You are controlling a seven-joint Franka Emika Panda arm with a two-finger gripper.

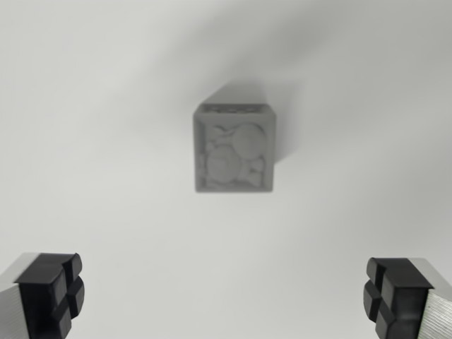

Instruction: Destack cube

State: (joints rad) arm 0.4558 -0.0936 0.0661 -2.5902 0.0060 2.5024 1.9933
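Pale grey tabletop [85, 106] filling whole frame, blurred, nothing else lying on it. Grey cube [234, 148] sitting just above frame centre, patterned top face showing; whether second cube is hiding beneath it, cannot tell. Pincer [226, 296] hanging spread wide, empty, black fingertips [53, 289] showing at lower left and lower right corners. Cube lying between them but further up frame, well apart. Judging: lifting not yet begun; descending, closing, moving cube aside all remaining.

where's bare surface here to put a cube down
Bare surface lies all around the grey cube: wide patches to its left and right in the wrist view, and a band between it and the open gripper. Nothing looks crowded.
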